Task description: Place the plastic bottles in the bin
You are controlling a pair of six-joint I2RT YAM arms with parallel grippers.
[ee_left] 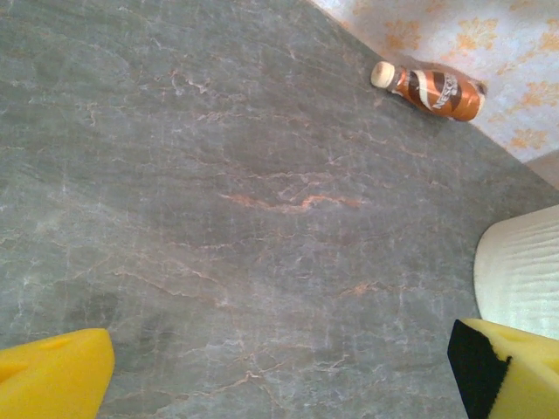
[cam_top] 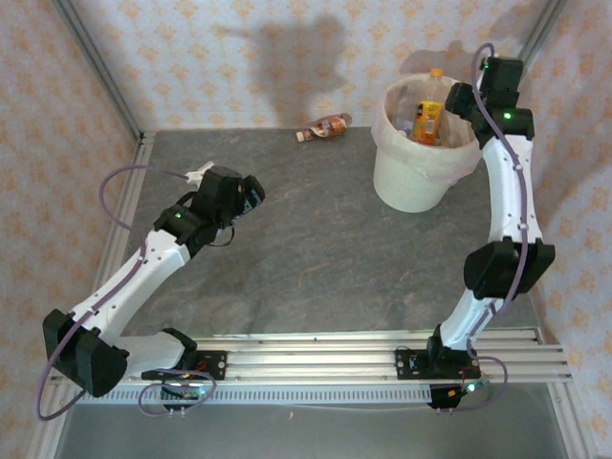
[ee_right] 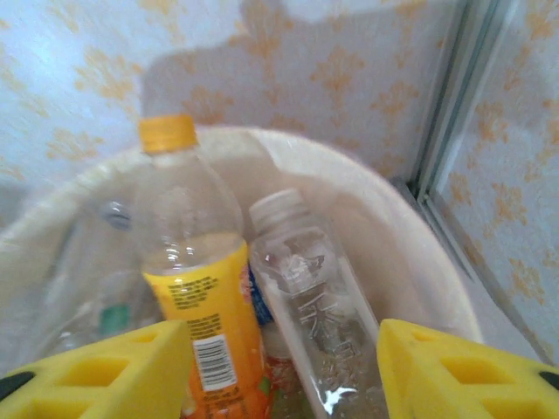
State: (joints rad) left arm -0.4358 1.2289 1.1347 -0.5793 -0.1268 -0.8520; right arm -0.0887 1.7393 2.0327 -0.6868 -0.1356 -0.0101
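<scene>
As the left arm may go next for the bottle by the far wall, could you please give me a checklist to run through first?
1. The left gripper is open with nothing between its fingers: ok.
2. The brown bottle lies on its side on the table, apart from other things: ok.
3. The bin stands upright: ok.
4. The right gripper is open over the bin and holds nothing: ok.
5. Room remains in the bin beside the orange-labelled bottle and the clear bottle: cannot tell.

Left arm [cam_top: 143, 268] and right arm [cam_top: 513, 191]: white shells, black joint housings, green lights, lilac cables; tool fingers [ee_left: 52, 375] yellow, slotted, black-edged.
</scene>
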